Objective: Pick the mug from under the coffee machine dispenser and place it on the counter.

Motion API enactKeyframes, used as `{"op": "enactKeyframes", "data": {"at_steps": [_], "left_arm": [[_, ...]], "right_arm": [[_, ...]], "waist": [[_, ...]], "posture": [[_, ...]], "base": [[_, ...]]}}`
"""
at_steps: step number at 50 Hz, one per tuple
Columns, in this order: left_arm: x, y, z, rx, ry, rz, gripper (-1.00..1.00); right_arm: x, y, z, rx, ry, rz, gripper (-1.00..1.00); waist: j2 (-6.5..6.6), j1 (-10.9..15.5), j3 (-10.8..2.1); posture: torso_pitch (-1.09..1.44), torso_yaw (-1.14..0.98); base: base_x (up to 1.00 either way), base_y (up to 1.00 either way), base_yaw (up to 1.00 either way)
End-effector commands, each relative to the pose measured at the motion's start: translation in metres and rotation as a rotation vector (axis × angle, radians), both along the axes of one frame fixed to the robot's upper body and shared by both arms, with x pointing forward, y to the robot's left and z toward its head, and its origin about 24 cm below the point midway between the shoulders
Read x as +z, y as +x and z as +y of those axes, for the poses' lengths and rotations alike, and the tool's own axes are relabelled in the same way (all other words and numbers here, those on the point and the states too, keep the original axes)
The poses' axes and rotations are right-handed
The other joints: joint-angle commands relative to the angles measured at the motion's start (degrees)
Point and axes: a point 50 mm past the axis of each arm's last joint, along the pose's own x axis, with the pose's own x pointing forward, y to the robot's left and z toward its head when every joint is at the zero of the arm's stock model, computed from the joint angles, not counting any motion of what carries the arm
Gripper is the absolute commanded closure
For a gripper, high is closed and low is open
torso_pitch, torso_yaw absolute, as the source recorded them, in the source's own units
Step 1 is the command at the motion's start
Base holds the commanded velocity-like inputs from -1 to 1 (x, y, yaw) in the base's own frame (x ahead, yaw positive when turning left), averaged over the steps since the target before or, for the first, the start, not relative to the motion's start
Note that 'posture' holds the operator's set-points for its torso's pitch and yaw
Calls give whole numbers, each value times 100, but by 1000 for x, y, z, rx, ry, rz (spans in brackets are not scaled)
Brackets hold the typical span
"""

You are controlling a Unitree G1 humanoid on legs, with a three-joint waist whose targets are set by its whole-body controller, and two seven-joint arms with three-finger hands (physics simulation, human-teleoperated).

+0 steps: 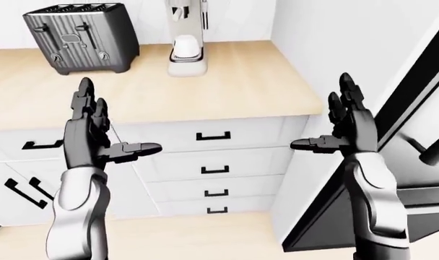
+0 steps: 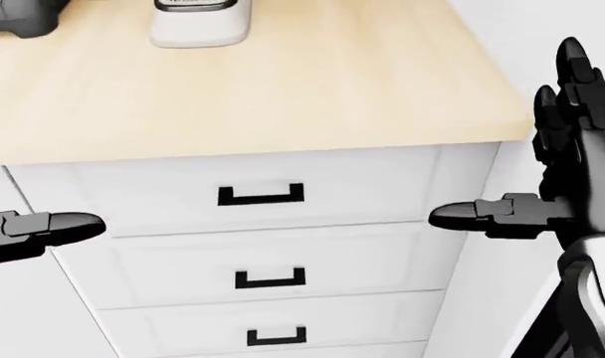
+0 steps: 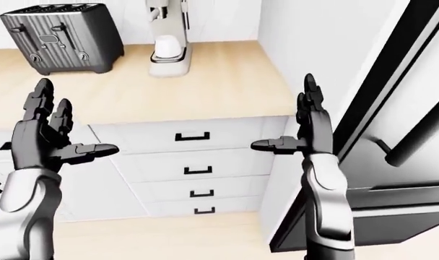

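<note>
Approach step — mug not yet reached.
We hold left hand and right hand open, empty, well short of the desk; next we close in on the mug.

One mug, one toaster, several drawers.

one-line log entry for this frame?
phase: approach | mug: on coffee machine tray | left hand: open, empty | right hand: open, empty
</note>
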Motion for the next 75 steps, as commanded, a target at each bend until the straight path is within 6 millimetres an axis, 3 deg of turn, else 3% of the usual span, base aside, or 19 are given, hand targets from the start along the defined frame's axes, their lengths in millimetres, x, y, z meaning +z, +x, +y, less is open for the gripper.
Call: {"op": "enactKeyframes", "data": {"at_steps": [1,5,7,16,21,24,28,34,35,37,43,46,48,49,58,62,63,67,75], "left_arm": [[22,-3,-6,-29,28,-116,-100],[27,-3,-3,-16,44,-128,-100],[29,-3,-3,-13,45,-131,-100],[29,-4,-1,-7,50,-128,-100],[31,-4,1,-6,46,-135,-100],[31,-4,1,-6,44,-136,-100],[31,-4,1,-7,42,-139,-100],[31,-4,2,-7,40,-140,-100],[31,-4,1,-7,41,-140,-100],[32,-4,1,-8,40,-140,-100],[32,-4,1,-8,40,-140,-100],[32,-4,1,-8,40,-141,-100],[32,-4,1,-9,40,-141,-100],[32,-4,1,-9,39,-141,-100],[34,-5,1,-9,39,-143,-100],[34,-5,0,-10,40,-142,-100],[33,-5,0,-10,40,-142,-100],[32,-4,0,-8,38,-136,-100],[31,-3,3,29,27,-115,-100]], "right_arm": [[26,-4,-2,-13,-25,-119,-100],[30,-5,-2,-15,-22,-127,-100],[31,-5,-1,-13,-23,-129,-100],[36,-6,-2,-14,-25,-138,-100],[40,-6,-2,-17,-22,-147,-100],[40,-6,-2,-18,-22,-148,-100],[41,-6,-3,-18,-25,-151,-100],[42,-7,-2,-16,-29,-154,-100],[42,-7,-3,-16,-29,-154,-100],[42,-6,-3,-17,-29,-154,-100],[43,-7,-3,-16,-30,-156,-100],[44,-7,-3,-16,-31,-158,-100],[44,-7,-3,-17,-30,-158,-100],[45,-8,-3,-15,-28,-160,-100],[46,-8,-2,-14,-33,-164,-100],[45,-8,-3,-19,-31,-160,-100],[45,-8,-3,-19,-30,-160,-100],[45,-8,-2,-14,-22,-162,-100],[46,-9,-3,-13,-17,-164,-100]], "waist": [[-15,-13,-98],[-298,64,-93],[-596,72,-182],[-335,-142,-46],[222,-196,-185],[203,-117,-86],[22,-51,-238],[-545,-31,-237],[-522,-12,-335],[-560,-76,-159],[-301,-117,-153],[-47,-126,-123],[320,-131,-230],[159,-102,-254],[-191,-35,-157],[-657,54,-177],[-454,46,-121],[-313,-22,-172],[-286,-68,-210]], "posture": [[0,0],[0,0],[0,0],[0,0],[0,0],[0,0],[0,0],[0,0],[0,0],[0,0],[0,0],[0,0],[0,0],[0,0],[0,0],[0,0],[0,0],[0,0],[0,0]], "base": [[37,0,0],[37,0,0],[37,0,0],[37,0,0],[36,0,0],[25,0,0],[11,0,0],[8,0,0],[7,0,0],[8,0,0],[8,0,0],[8,0,0],[8,0,0],[9,0,0],[9,0,0],[7,0,0],[2,0,0],[0,0,0],[0,0,0]]}}
